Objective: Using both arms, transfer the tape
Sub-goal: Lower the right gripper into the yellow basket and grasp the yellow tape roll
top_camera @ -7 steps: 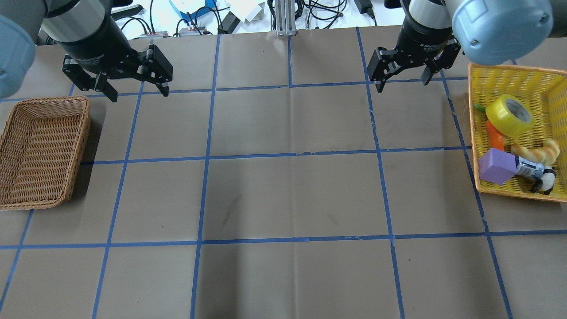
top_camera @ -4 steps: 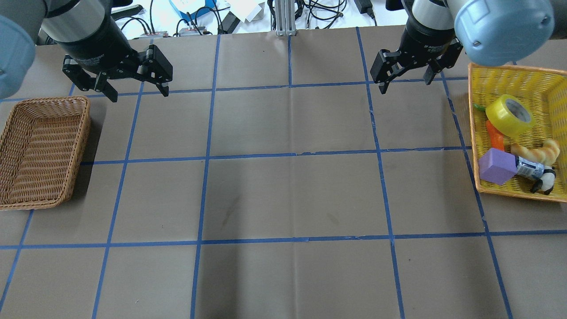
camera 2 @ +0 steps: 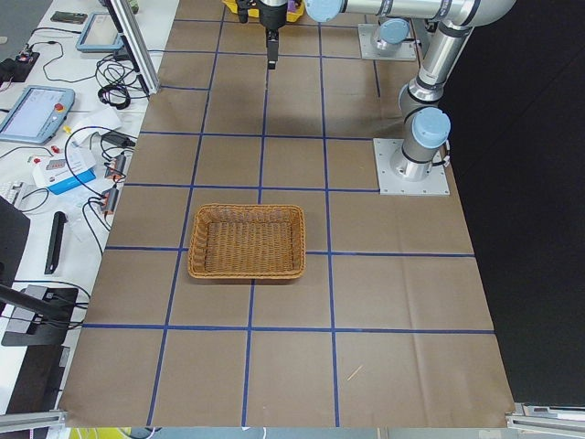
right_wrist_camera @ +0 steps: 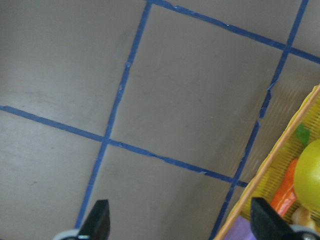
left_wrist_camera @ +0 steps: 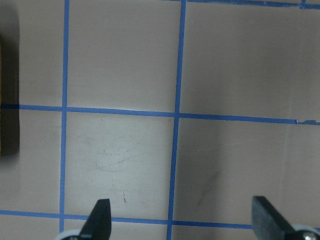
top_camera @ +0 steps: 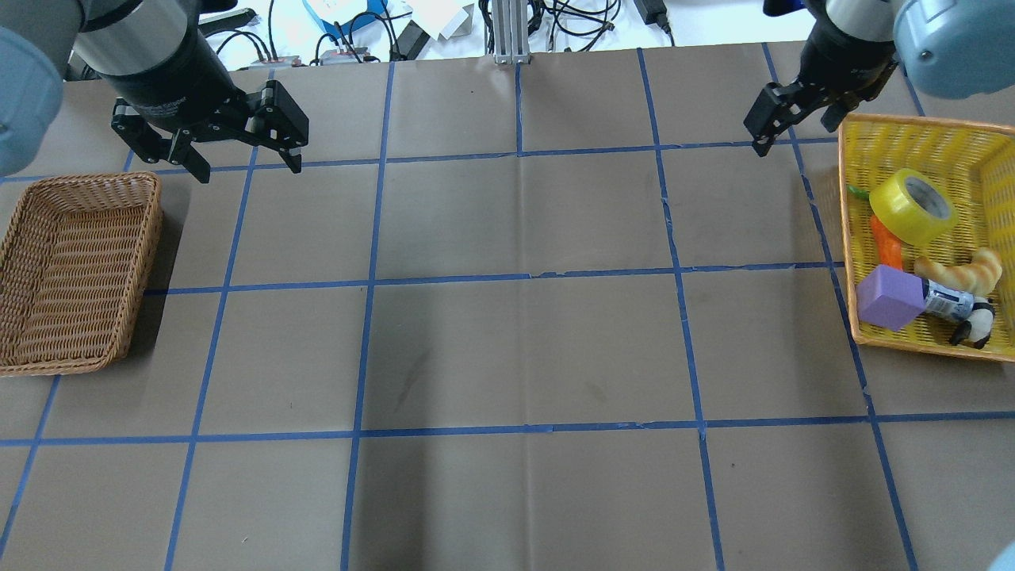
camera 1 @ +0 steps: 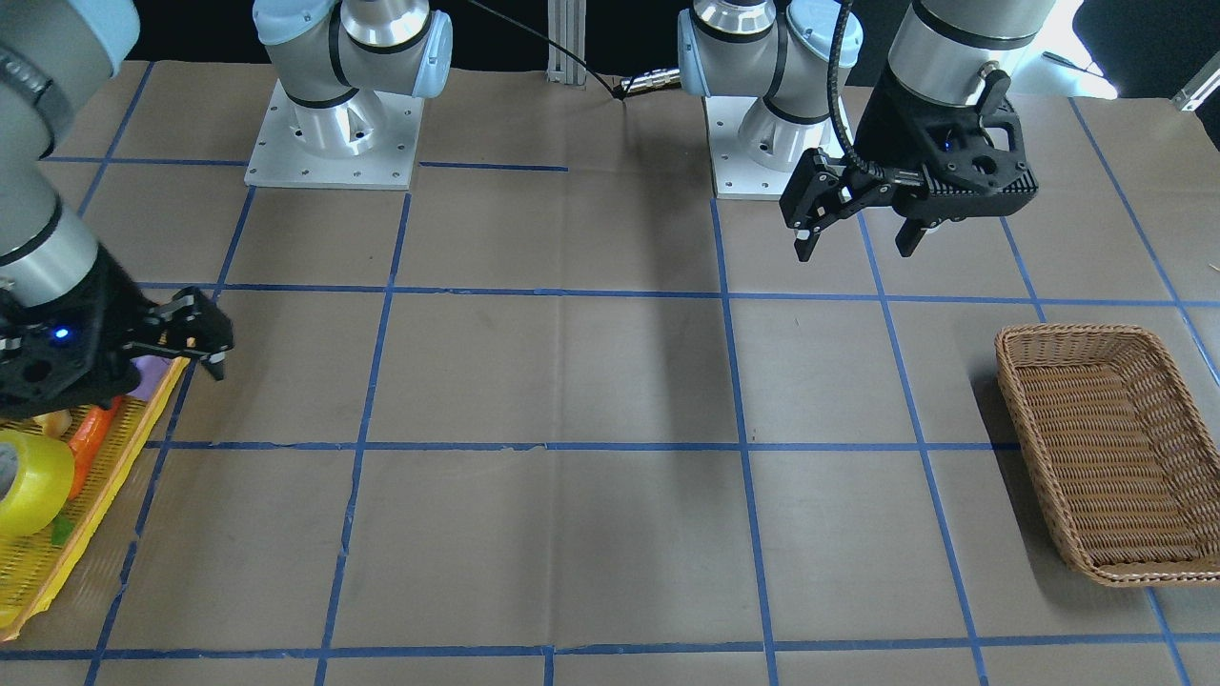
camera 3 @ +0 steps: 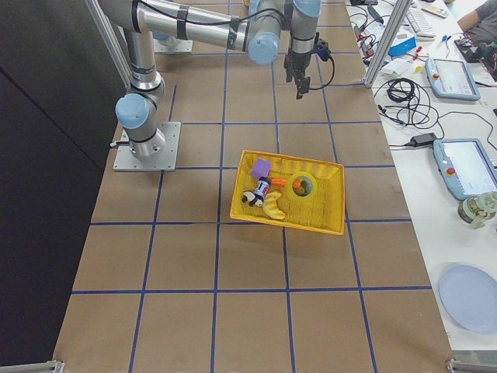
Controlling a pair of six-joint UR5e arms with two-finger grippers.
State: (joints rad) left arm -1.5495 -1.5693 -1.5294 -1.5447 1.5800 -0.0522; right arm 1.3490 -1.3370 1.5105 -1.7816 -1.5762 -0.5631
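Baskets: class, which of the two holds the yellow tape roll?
The yellow basket on the robot's right side; the tape sits in it among other items, while the brown wicker basket shows only bare weave.

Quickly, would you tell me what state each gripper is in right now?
Left gripper: open, holding nothing.
Right gripper: open, holding nothing.

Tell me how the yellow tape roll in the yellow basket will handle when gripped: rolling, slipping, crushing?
The tape looks like a stiff ring on a rigid core, so it probably won't crush. It sits tilted, seemingly propped on the orange carrot, so a nudge may tip or roll it. Its glossy side could slip in the right gripper.
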